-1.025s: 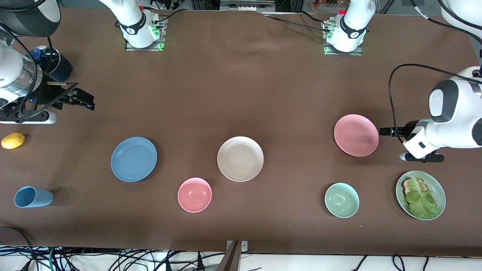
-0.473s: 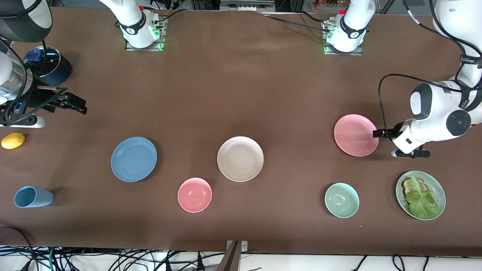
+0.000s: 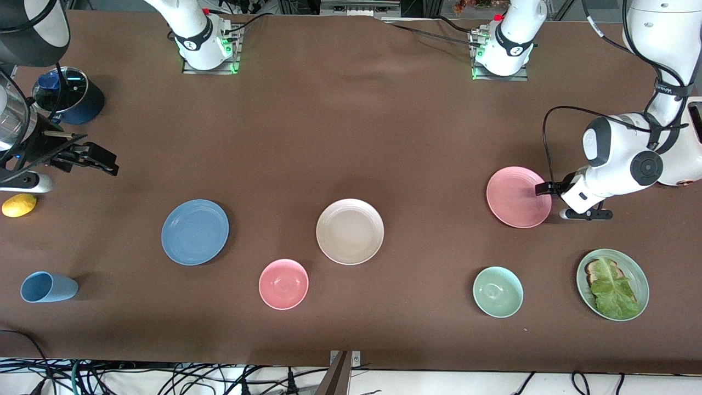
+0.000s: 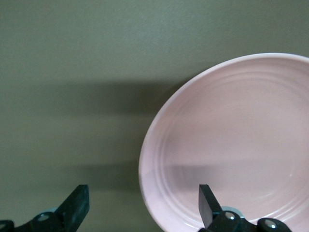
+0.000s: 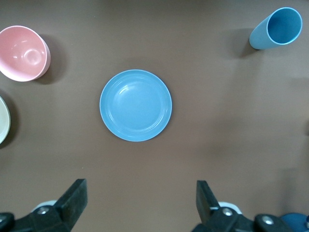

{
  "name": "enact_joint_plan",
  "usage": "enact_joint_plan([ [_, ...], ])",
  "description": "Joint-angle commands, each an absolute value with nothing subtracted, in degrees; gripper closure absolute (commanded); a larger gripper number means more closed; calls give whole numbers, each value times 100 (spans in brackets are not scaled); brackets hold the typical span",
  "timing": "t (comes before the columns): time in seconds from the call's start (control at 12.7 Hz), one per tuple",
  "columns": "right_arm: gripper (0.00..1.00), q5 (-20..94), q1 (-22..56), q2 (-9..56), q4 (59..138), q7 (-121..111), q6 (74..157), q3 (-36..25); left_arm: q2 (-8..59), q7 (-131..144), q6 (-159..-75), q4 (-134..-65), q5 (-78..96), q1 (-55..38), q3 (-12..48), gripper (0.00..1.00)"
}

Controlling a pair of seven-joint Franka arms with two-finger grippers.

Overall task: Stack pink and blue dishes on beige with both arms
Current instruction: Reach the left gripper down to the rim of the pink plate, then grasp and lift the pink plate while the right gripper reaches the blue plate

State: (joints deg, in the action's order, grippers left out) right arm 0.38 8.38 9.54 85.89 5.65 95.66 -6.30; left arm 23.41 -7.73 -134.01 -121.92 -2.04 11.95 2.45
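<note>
1. Lying flat on the brown table [image 3: 351, 126], face up, is the pink plate [image 3: 518, 197] — it sits toward the left arm's end. It is round, so it has no long side and points no way.
2. The left gripper [image 3: 540, 190] is right at the pink plate's rim. In the left wrist view its two fingers [image 4: 206, 203] are spread wide and hold nothing; one finger is over the plate's edge, the other over bare table.
3. The blue plate [image 3: 194, 232] lies flat toward the right arm's end, round and face up too.
4. The right gripper [image 3: 107, 161] hangs over the table near that end. In the right wrist view its fingers [image 5: 72, 198] are wide apart and empty — the blue plate shows between them, farther down on the table.
5. The beige plate [image 3: 350, 231] lies flat between the blue and pink plates, well apart from both.
6. A pink bowl [image 3: 283, 283] sits nearer the front camera than the beige plate.
7. I cannot read any words or labels on the plates.
</note>
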Motion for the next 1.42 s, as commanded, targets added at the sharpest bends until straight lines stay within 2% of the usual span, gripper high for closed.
enact_joint_plan([
  [0.0,0,35,791,932,8587,483,9589,-633,2565,-1045,-13491,-12208,-308,1318,316,7],
  [0.08,0,35,695,975,8596,483,9580,-624,2575,-1055,-13500,-12191,-308,1318,316,16],
  [0.16,0,61,625,1002,8596,440,9580,-624,2575,-1055,-13491,-12173,-308,1318,316,34],
  [0.24,0,96,615,1002,8587,318,9571,-624,2584,-1055,-13483,-12173,-299,1318,316,61],
  [0.32,0,79,624,993,8587,264,9563,-624,2575,-1046,-13465,-12155,-290,1318,316,93],
  [0.39,0,53,668,993,8578,264,9580,-607,2584,-1037,-13421,-12112,-264,1318,316,100],
  [0.79,0,62,677,1072,8499,343,9597,-598,2610,-949,-13325,-11980,-272,1187,334,100],
  [1.03,0,44,677,1239,8499,334,9659,-598,2549,-923,-12816,-11726,-255,1073,351,100],
  [1.18,0,53,633,1292,8499,255,9659,-598,2522,-678,-12071,-11253,-246,1037,535,100],
  [1.34,0,114,650,1571,8499,264,9808,-598,2496,-510,-11770,-10970,-203,1037,598,100],
])
